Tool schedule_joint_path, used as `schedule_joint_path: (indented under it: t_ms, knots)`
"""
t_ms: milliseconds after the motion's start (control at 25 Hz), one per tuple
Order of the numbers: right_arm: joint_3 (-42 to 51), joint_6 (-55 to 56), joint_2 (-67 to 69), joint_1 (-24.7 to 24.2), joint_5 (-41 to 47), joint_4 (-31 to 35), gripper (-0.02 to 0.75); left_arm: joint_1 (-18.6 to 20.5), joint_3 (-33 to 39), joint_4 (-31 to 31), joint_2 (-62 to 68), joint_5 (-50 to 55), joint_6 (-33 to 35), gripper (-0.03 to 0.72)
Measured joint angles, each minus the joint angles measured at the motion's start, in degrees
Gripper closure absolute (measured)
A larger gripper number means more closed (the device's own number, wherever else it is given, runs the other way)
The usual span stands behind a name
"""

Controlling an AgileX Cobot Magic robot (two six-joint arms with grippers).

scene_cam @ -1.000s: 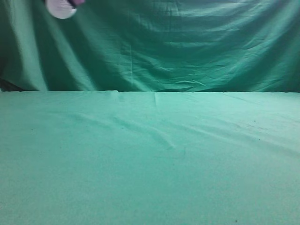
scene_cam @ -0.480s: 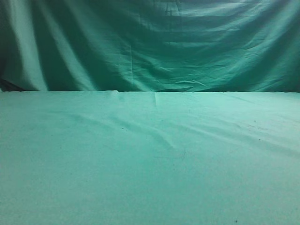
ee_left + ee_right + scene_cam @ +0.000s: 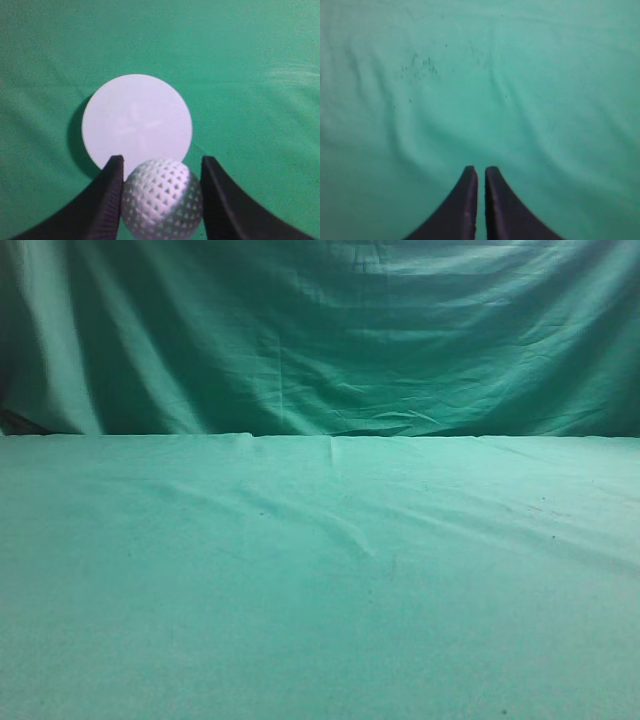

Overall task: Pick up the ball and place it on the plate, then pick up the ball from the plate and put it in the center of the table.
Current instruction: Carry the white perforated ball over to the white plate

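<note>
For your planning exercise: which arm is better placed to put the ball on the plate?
Left. Its tool grips the ball above the plate; the right tool is shut over bare table.

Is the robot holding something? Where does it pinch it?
Yes. The left gripper pinches the ball by its two sides, above the plate. The right gripper is shut and holds nothing.

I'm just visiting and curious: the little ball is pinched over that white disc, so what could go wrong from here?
Two risks, as guesses. The left end effector holds the round ball only at its sides, so it might slip out. The plate looks flat, with no visible rim, so a released ball could roll off onto the table. The ball also sits near the plate's edge, not over its middle.
</note>
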Motion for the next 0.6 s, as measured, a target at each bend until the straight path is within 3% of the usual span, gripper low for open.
schedule_joint_path:
  t_ms: [200, 600]
  knots:
    - [-2.54, -1.17, 5.65, 0.00, 2.93, 0.00, 0.690, 0.04, 0.00, 6.09, 3.53, 0.01, -4.85, 0.391]
    - [-3.42, -1.29, 13.76, 5.52, 0.50, 0.00, 0.690, 0.04, 0.00, 7.37, 13.69, -5.98, -5.07, 0.391]
